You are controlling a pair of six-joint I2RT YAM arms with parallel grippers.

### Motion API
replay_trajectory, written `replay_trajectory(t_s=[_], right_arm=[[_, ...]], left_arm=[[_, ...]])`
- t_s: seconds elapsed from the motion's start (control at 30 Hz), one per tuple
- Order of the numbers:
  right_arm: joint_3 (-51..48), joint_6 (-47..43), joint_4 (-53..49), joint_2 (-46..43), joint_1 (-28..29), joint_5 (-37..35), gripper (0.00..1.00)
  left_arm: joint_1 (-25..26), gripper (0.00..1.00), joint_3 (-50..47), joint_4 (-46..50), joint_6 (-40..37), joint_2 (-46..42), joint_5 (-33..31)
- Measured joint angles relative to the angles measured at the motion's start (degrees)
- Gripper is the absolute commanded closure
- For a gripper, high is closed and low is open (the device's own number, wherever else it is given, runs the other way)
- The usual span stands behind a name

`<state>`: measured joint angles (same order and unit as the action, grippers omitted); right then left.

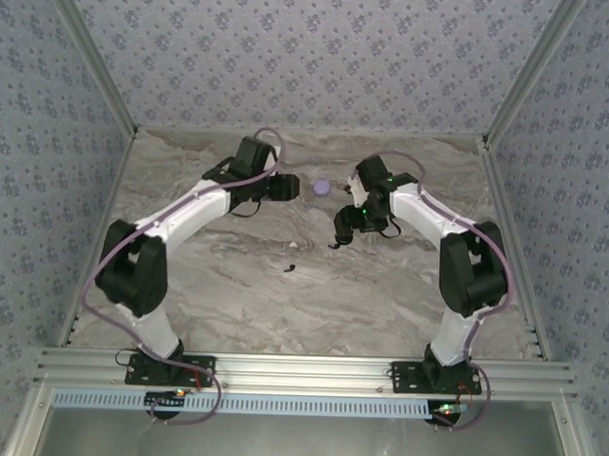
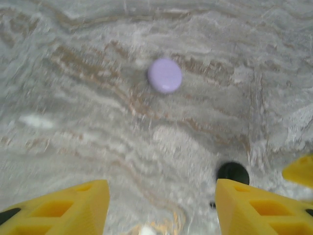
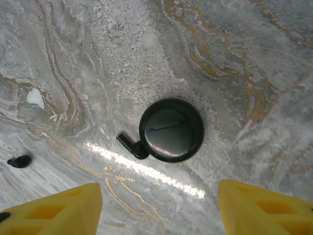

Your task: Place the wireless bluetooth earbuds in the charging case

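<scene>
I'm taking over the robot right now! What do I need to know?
Left gripper: open, empty, over the table short of the round lavender case.
Right gripper: open, empty, above the round glossy black case.
One tiny black earbud touches that case's side; a second black earbud lies apart on the marble table.
Done: neither black earbud is in. Left: insert both.

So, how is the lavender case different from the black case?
The lavender case is pale, while the black case is dark and shiny. The lavender case has nothing touching it, but the black case has a black earbud against its edge. Both are round and lie flat on the table.
</scene>
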<state>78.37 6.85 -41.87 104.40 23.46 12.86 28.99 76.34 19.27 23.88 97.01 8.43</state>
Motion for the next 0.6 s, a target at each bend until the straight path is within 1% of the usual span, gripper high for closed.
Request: replay_trajectory(t_s=[0.33,0.43,0.6], right_arm=[[9.8,-4.3,-6.1,9.7,1.5,-0.4,0.30],[12.3,-4.8,-7.6,12.0,1.9,-1.3,0.30],[15.3,-5.3,-9.9,14.9,2.4,-2.6,0.31]], left_arm=[[0.0,0.40,-15.1,5.2,3.1,-18.8,-1.9],[0.0,0.40,-17.5,5.9,4.7,-22.2,-2.1],[0.0,0.40,-19.6,6.3,6.7,-24.4,-2.0]])
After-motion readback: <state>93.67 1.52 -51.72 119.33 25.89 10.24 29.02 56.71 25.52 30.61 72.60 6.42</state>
